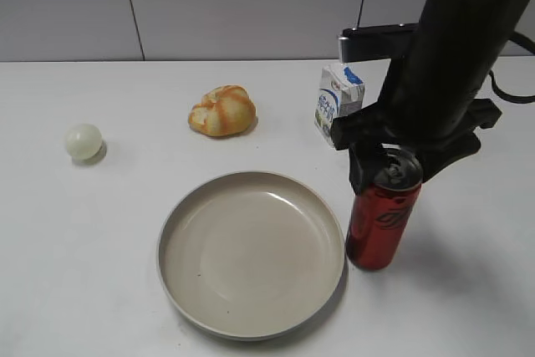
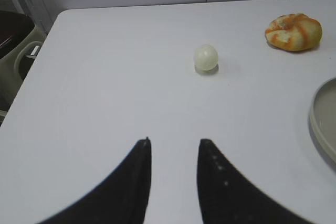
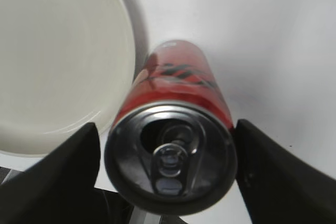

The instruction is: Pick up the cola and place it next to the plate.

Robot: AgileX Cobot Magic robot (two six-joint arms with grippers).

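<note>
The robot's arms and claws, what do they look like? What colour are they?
They are black all over. The right arm is thick and glossy, with a black cable looping off its side. The left gripper has two smooth fingers that curve and narrow to points, like horns. The right gripper has wide, matte black fingers. No stickers or writing show.

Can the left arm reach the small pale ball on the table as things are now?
Probably yes. In the left wrist view the left gripper is open, its fingers point toward the pale ball, and only bare table lies between them. The bread roll and the plate sit off to the side.
</note>
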